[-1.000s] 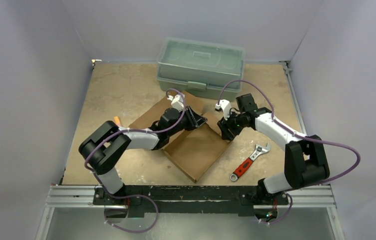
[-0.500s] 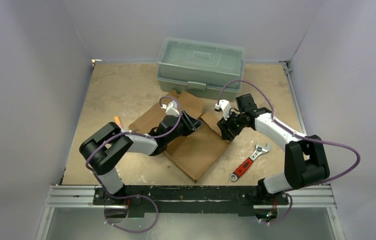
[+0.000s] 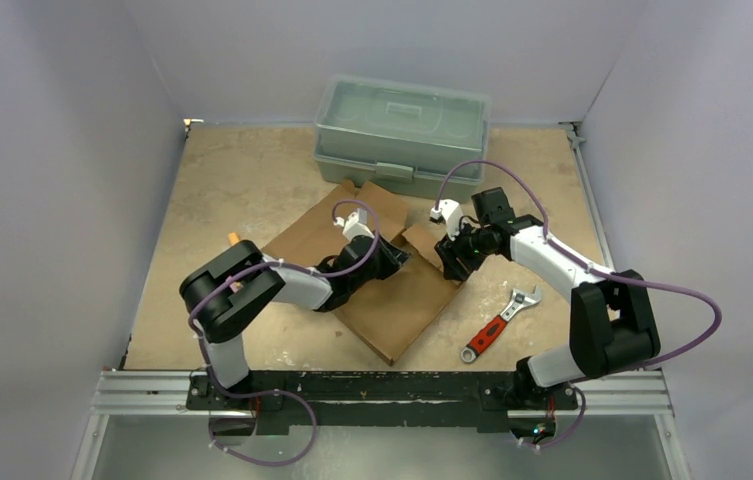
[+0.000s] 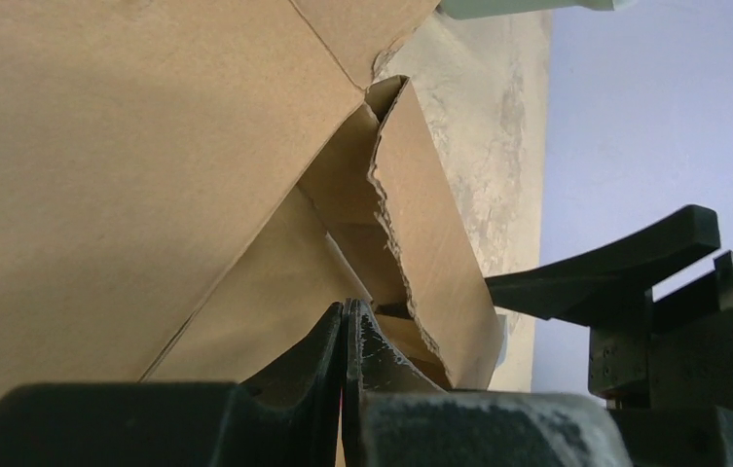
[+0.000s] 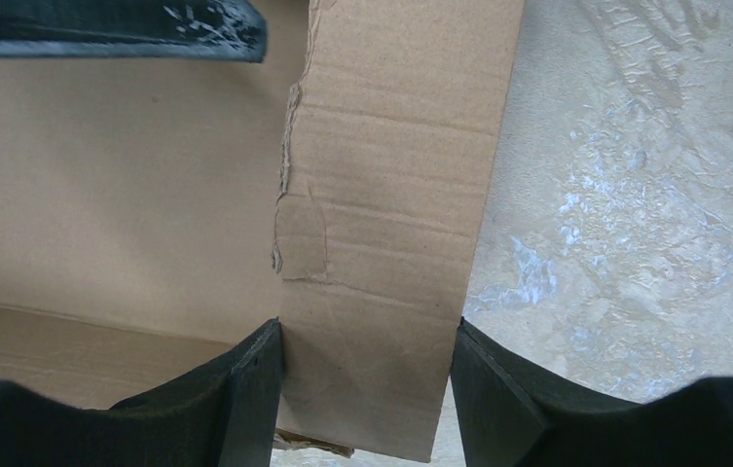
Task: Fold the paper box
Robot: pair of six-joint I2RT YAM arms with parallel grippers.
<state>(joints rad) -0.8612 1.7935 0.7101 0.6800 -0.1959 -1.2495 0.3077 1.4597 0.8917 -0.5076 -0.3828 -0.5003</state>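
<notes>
Toward the table's left edge, left arm: it is reaching rightward over the table [image 3: 242, 170], with its forearm lying low across the brown sheet.
Left gripper [image 3: 397, 254]: its fingers [image 4: 323, 341] are pressing flat against each other with nothing showing between them. They are hovering over the inner panel, close to the torn upright flap.
Paper box [image 3: 392, 300]: it is lying mostly flat at the table's middle, turned diagonally, with one corner pointing toward the near edge. In the left wrist view the box [image 4: 148, 146] is showing a ragged flap standing up at its right side.
Toolbox [image 3: 402, 125]: it is sitting shut at the table's far edge, just behind the cardboard's far flaps.
Right gripper [image 3: 449, 262]: it is working at the box's right far corner. In the right wrist view the gripper [image 5: 367, 341] is bracketing that flap of the box [image 5: 391, 146], with its fingers [image 5: 245, 379] standing about half apart and a tip at each side edge. They are most likely squeezing it.
Wrench [image 3: 497, 325]: it is lying with its red handle slanting toward the near edge, right of the box and apart from it.
</notes>
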